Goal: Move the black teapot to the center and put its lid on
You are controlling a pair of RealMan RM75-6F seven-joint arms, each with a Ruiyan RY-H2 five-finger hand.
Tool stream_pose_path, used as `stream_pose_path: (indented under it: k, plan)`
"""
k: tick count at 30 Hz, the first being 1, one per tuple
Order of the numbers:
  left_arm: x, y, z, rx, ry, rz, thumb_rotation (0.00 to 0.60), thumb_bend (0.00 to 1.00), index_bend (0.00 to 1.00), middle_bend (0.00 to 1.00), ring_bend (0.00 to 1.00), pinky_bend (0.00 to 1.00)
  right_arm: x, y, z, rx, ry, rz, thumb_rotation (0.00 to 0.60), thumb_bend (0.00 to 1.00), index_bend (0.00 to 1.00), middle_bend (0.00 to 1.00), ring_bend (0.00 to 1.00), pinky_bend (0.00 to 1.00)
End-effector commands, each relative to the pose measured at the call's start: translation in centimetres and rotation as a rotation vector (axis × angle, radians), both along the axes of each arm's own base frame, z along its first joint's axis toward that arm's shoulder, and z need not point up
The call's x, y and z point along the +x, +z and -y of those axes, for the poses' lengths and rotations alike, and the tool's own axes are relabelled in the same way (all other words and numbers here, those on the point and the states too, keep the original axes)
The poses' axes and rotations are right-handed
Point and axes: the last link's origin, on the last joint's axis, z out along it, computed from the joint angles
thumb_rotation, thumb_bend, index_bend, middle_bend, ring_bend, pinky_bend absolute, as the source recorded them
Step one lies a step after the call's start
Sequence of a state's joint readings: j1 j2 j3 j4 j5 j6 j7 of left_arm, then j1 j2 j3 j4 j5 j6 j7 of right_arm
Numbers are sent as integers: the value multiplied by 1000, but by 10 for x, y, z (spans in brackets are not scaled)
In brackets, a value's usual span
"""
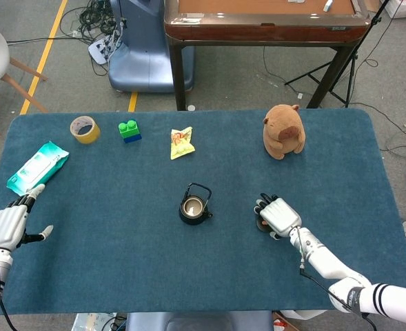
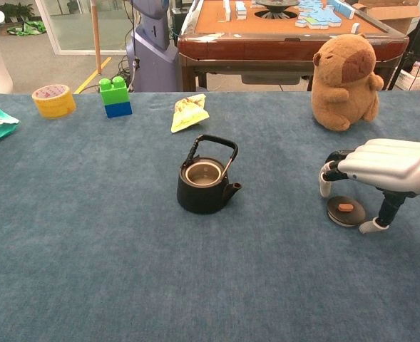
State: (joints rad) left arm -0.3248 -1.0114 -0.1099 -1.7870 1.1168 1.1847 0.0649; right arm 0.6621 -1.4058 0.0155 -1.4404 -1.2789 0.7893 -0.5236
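The black teapot (image 1: 193, 207) (image 2: 205, 187) stands uncovered near the middle of the blue table, handle upright, spout toward the right. Its flat black lid (image 2: 346, 211) with a small orange knob lies on the cloth to the right. My right hand (image 1: 278, 215) (image 2: 381, 169) hovers palm-down right over the lid, fingers arched around it and thumb down by its right edge, holding nothing. In the head view the lid is mostly hidden under that hand. My left hand (image 1: 8, 223) hovers open over the table's left edge, far from the teapot.
A brown plush capybara (image 1: 284, 130) (image 2: 346, 71) sits behind my right hand. Along the back lie a yellow snack packet (image 1: 181, 143), a green-and-blue block (image 1: 129, 130), a tape roll (image 1: 84, 129) and a teal wipes pack (image 1: 38, 165). A wooden table (image 1: 265, 21) stands beyond.
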Motion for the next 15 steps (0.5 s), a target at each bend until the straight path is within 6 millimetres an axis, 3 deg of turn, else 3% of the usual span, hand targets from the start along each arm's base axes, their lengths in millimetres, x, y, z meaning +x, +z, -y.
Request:
stream_pose_path:
  k: [1, 10, 15]
  plan:
    - [0, 0, 0, 0, 0, 1, 600, 250, 78, 122, 142, 166, 0, 0, 0, -1, 3, -1, 600, 165, 297, 199, 85, 238]
    - [-2, 0, -1, 1, 4, 5, 600, 249, 78, 122, 142, 166, 0, -4, 1, 1, 3, -3, 600, 176, 297, 199, 85, 238]
    - [-4, -1, 0, 0, 8, 9, 600, 250, 78, 122, 142, 166, 0, -4, 2, 2, -9, 2, 600, 262, 322, 206, 85, 238]
